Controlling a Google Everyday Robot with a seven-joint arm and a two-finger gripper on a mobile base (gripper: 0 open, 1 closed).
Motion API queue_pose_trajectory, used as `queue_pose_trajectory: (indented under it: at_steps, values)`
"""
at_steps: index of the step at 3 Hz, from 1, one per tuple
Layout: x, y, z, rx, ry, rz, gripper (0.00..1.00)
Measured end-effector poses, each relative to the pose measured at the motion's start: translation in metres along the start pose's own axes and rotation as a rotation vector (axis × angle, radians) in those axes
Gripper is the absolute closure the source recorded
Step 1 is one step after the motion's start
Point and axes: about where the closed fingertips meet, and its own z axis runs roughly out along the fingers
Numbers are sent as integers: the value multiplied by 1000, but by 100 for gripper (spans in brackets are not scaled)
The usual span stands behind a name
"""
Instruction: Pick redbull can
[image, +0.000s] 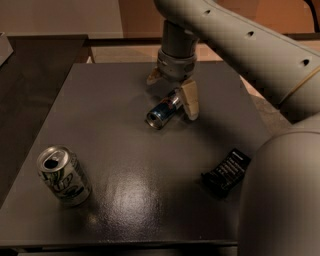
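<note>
The redbull can lies on its side on the dark grey table, its silver end pointing toward the front left. It is slim and blue-and-silver. My gripper hangs from the big grey arm right over the can's far end. It is open, with one tan finger to the right of the can and the other finger behind it to the left. The can's far end sits between the fingers, and I cannot tell whether they touch it.
A wider white-and-green soda can stands upright at the front left. A small black packet lies at the front right. My arm's lower body fills the right corner. A darker table adjoins on the left.
</note>
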Motion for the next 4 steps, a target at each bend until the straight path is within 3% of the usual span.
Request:
queue_pose_trajectory:
  at_steps: [2,4]
  values:
    - [-5,4,9,-34,-22,-12,41]
    - [-21,5,-9,-2,-35,-38,88]
